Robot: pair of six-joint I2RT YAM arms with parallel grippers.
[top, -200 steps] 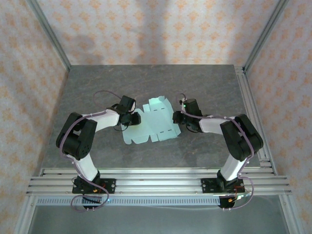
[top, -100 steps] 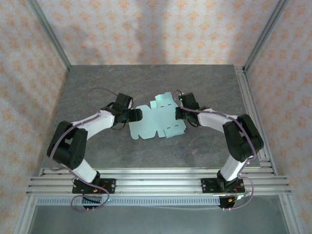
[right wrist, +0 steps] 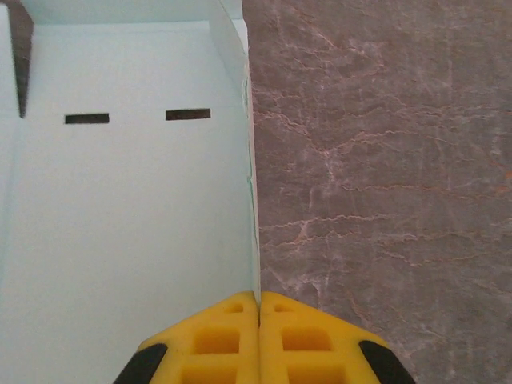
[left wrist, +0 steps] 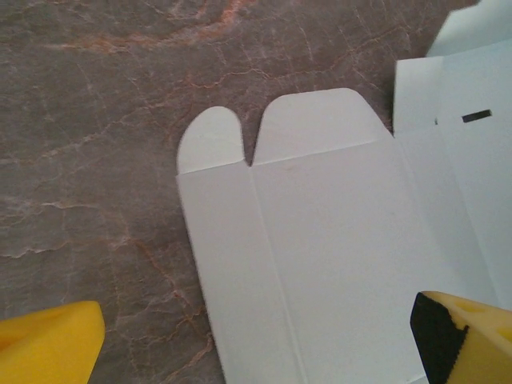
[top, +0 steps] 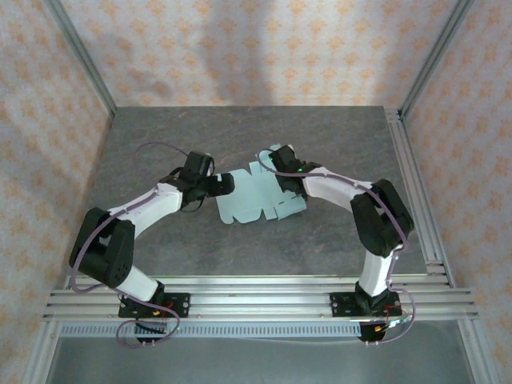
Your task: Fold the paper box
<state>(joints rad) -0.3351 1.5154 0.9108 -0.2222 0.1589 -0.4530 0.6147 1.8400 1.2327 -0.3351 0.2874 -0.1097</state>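
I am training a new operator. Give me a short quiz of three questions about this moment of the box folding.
1. True or false: the left gripper is open above the paper box.
2. The right gripper is: A) shut on the box's edge; B) half open; C) wide open.
3. How many slots does the right wrist view show in the card?
Key: 1 true; 2 A; 3 two.

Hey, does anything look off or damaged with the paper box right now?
Nothing damaged. The paper box is an unfolded sheet lying askew to the table edges, no tears visible. The right gripper is shut on its edge; the left gripper is open over it.
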